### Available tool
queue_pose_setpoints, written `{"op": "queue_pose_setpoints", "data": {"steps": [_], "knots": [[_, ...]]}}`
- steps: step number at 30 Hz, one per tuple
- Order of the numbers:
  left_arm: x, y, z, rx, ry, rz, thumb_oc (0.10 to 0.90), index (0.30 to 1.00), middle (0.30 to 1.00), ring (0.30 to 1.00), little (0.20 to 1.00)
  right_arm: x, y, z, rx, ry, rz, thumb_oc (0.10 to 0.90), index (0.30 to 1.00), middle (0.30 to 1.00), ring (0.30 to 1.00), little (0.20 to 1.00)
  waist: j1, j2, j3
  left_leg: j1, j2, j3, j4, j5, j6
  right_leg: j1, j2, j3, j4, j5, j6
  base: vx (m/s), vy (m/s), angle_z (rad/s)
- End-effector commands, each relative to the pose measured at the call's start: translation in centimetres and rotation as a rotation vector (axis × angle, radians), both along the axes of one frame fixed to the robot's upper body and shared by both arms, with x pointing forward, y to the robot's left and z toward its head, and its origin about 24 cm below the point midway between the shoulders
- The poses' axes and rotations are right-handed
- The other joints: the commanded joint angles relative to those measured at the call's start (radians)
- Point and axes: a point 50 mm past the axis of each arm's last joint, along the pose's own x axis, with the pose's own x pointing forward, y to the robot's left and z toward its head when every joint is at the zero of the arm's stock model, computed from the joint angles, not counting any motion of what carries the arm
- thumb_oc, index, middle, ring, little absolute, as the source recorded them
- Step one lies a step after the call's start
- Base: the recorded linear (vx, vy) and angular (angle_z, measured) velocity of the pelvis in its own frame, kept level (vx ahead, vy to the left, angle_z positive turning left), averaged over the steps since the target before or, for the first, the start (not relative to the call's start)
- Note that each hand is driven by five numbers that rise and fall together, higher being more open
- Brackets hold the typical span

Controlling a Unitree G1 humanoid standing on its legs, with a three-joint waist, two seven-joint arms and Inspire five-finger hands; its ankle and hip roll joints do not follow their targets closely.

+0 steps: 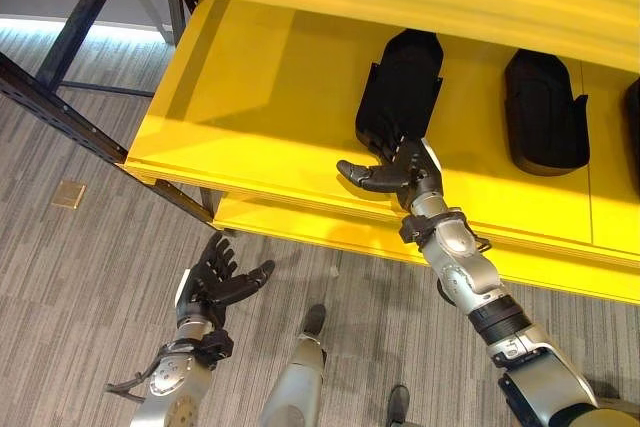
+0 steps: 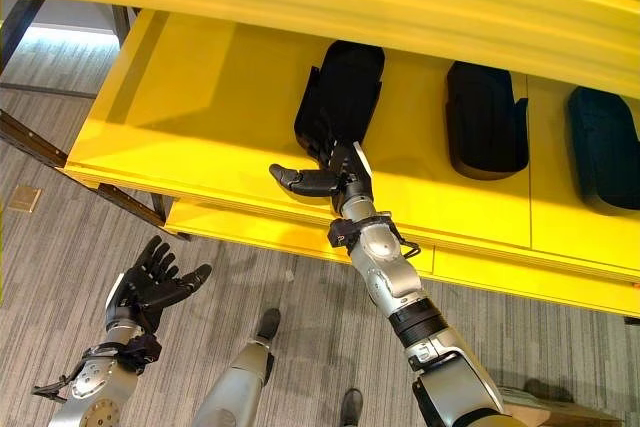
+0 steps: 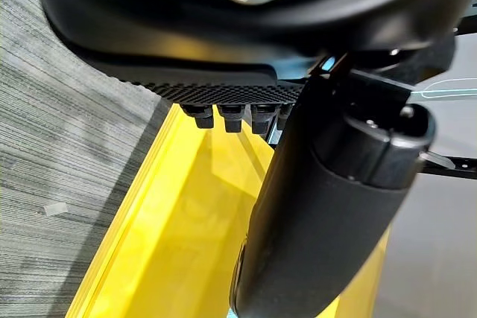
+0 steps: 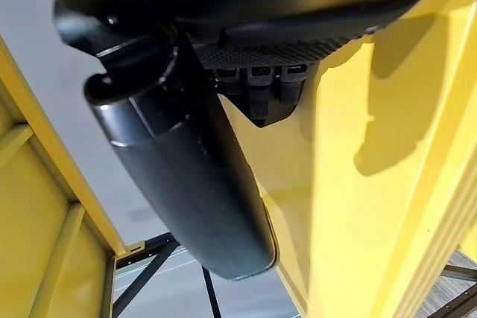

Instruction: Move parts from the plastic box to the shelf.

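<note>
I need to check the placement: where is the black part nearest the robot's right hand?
In the left eye view, the black moulded part lies on the yellow shelf, left of another black part, with the right hand at its near end.

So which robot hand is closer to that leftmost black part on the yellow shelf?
The right robot hand: it sits at the near end of the leftmost black part. The left robot hand hangs open well below the shelf, over the floor.

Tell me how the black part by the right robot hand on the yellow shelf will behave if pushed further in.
The black part lies flat and elongated on the yellow shelf, so it should slide, not roll or tip. It holds a moulded shape and is probably stiff. The right robot hand, fingers open, sits at its near end.
</note>
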Motion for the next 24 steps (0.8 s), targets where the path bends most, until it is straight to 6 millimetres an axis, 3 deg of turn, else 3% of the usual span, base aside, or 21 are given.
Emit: {"op": "queue_pose_setpoints", "data": {"steps": [1, 24], "knots": [[0.12, 0.68, 3.21, 0.064, -0.172, -0.010, 0.900, 1.000, 1.000, 1.000, 1.000, -0.49, -0.06, 0.47, 0.042, -0.060, -0.004, 0.900, 1.000, 1.000, 1.000, 1.000, -0.018, -0.012, -0.071, -0.028, 0.066, -0.007, -0.023, 0.018, 0.004, 0.024, -0.024, -0.005, -0.003, 0.005, -0.009, 0.00, 0.000, 0.00], [-0.07, 0.78, 2.99, 0.065, -0.163, -0.007, 0.900, 1.000, 1.000, 1.000, 1.000, -0.92, -0.47, -0.26, 0.039, -0.049, -0.018, 0.900, 1.000, 1.000, 1.000, 1.000, -0.026, -0.018, -0.081, -0.028, 0.070, -0.002, -0.023, 0.017, 0.006, 0.025, -0.022, 0.001, -0.003, 0.005, -0.009, 0.00, -0.001, -0.01]]}}
